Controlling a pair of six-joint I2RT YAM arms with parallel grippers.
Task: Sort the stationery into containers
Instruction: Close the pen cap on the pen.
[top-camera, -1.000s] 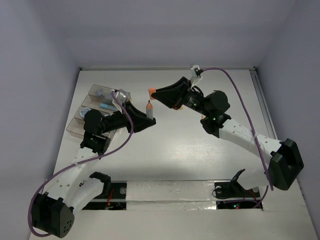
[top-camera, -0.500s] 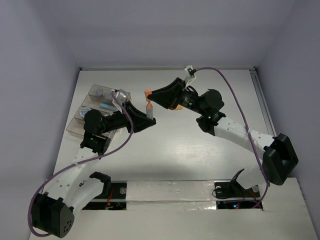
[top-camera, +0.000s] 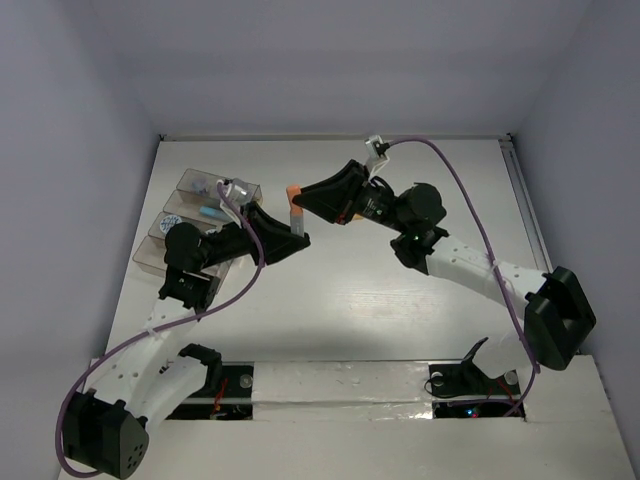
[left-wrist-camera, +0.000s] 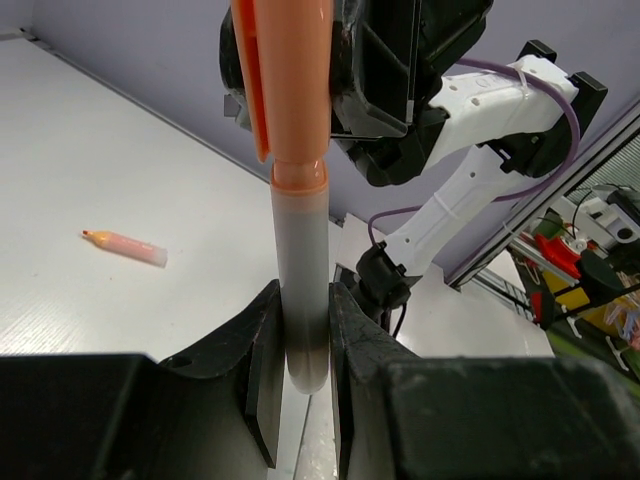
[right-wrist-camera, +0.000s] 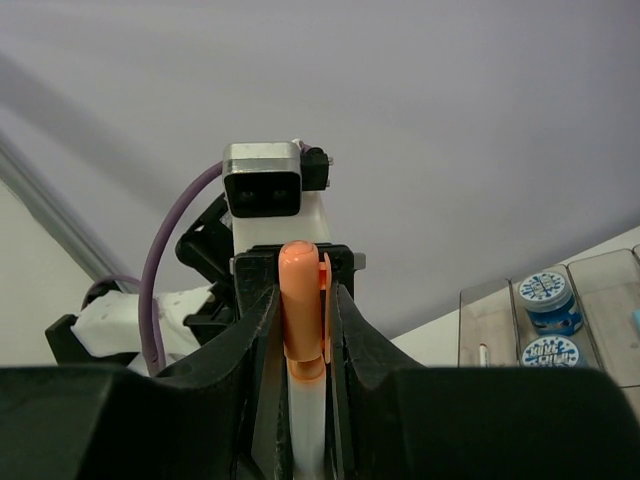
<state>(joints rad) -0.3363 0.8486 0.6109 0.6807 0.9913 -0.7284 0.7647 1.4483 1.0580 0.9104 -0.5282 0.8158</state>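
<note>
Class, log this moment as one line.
left end effector: shut on marker | right end effector: shut on orange cap | cap: seated over marker's end
</note>
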